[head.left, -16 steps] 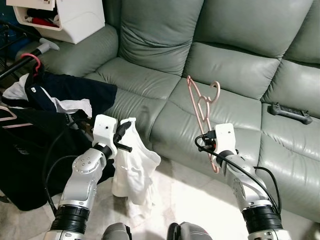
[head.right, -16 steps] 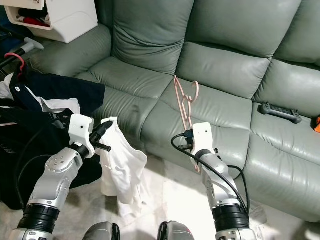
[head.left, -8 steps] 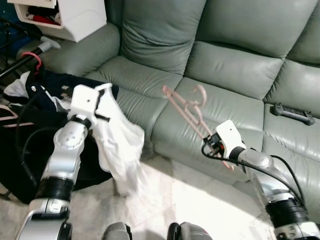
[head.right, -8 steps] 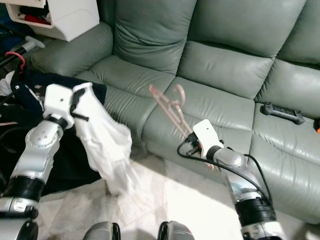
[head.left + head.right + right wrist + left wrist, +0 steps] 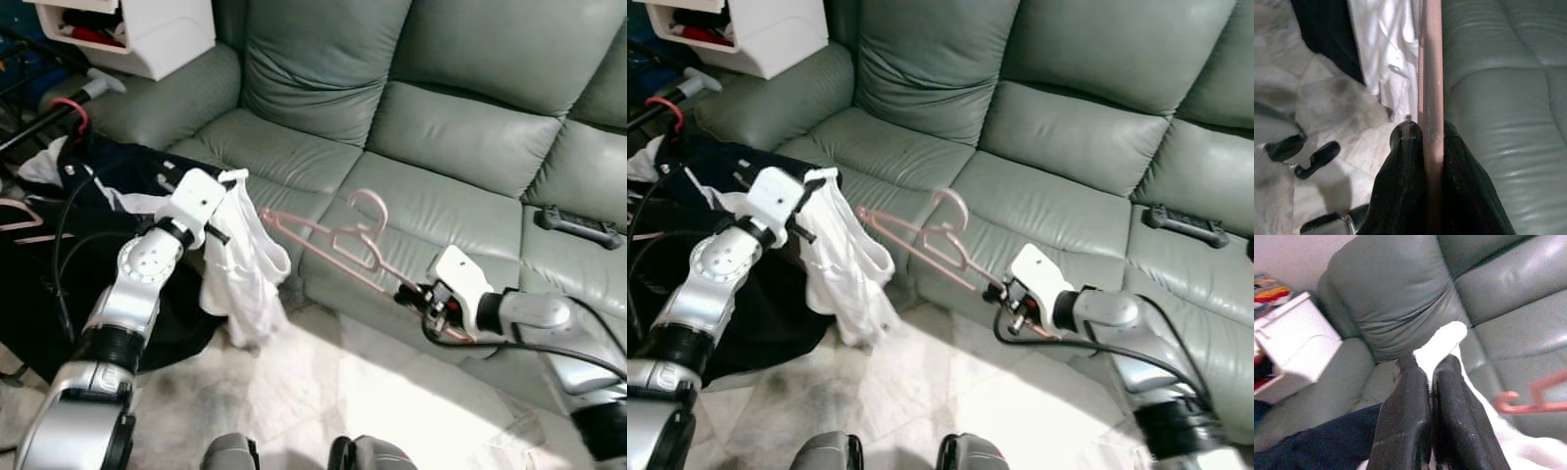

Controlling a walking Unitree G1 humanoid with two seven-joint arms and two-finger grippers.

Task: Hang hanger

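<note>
A two-armed humanoid robot stands before a grey-green leather sofa, each arm holding something above the pale marble floor. The right pincer is clamped on one end of a pink hanger, which stretches out almost level toward the robot's left, its hook pointing up in front of the sofa's seat cushions; the right wrist view shows the pink bar squeezed between the two black fingers. The left pincer is closed on the top edge of a white garment, which hangs down limp in front of the sofa's front edge, its lower folds ending above the floor; in the left wrist view a tuft of white cloth sticks out from between the pressed-together fingers. The free end of the hanger comes close to the garment's upper part, and whether the two touch cannot be told. On the robot's left, a heap of dark clothing with white pieces in it lies against the sofa's end seat, a red hook standing above it. A white storage box sits on the sofa's armrest, and a black game controller lies on the seat cushion at the robot's far right.
</note>
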